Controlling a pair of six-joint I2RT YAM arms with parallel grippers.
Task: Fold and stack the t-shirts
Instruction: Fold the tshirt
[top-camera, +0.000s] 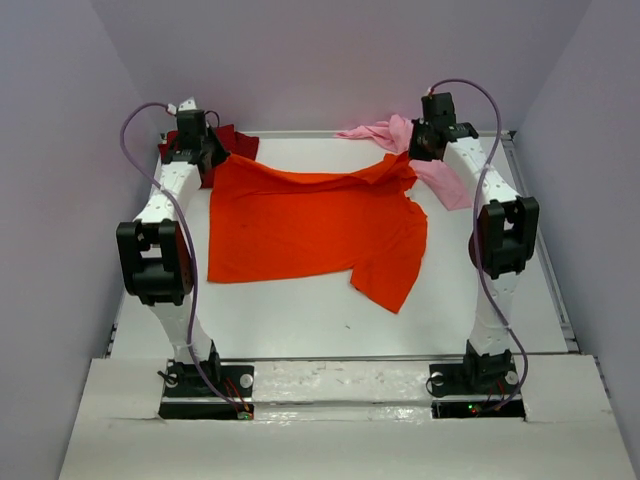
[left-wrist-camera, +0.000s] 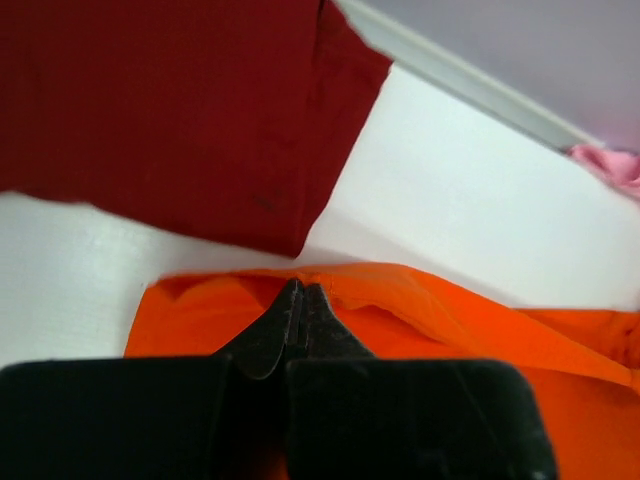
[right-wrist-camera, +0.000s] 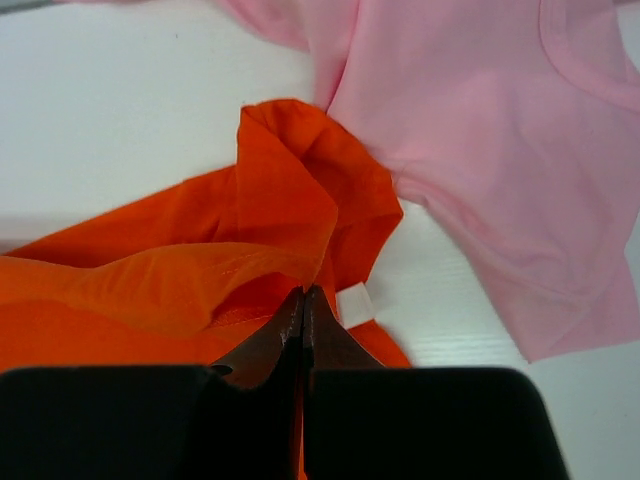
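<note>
Orange tee (top-camera: 310, 225): spread over mid tabletop (top-camera: 300, 320).
Left pincer (left-wrist-camera: 298, 300): pressed together, pinching orange tee's far left corner.
Right pincer (right-wrist-camera: 303, 305): pressed together, apparently pinching a fold at its far right corner.
Red tee (left-wrist-camera: 180, 110): far left corner.
Pink tee (right-wrist-camera: 480, 150): far right corner, just beside orange tee.

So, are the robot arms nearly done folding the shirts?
Not nearly. Nothing is folded or stacked. The left gripper and right gripper are each pinching a far corner of the orange shirt, spread out. The dark red shirt and pink shirt lie at the back, untouched.
</note>
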